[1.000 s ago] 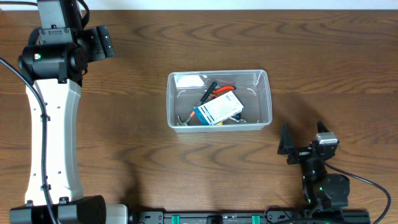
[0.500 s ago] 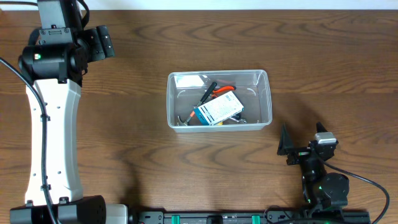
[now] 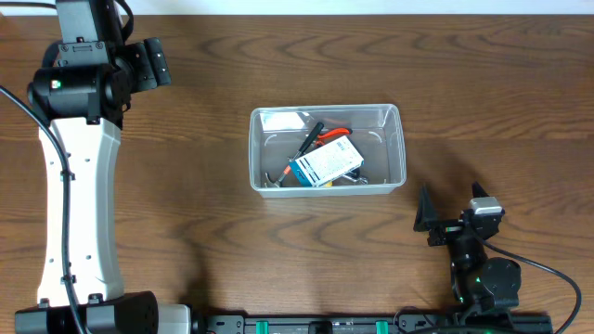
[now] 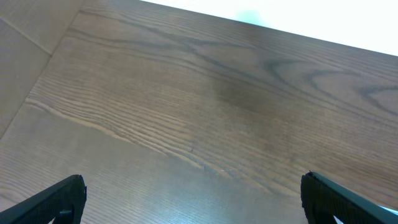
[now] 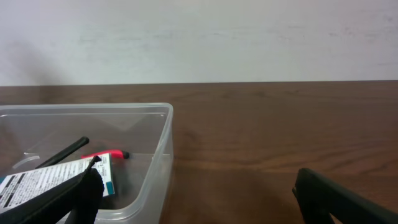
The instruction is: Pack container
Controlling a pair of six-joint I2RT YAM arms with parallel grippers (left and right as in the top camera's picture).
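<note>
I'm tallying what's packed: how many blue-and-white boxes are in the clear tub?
1. The blue-and-white box lies tilted near the middle of the container, atop the hand tools. No second box shows, though small items beneath this one may be hidden.

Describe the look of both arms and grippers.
The left arm is a long white shell with black joints, a thin black cable and a green light. The right arm is compact, black, with a green light and black cable. The left gripper and right gripper have black fingers.

Dark wooden table (image 3: pixel 483 74) — 1 clear container (image 3: pixel 398 148) sits mid-table.
</note>
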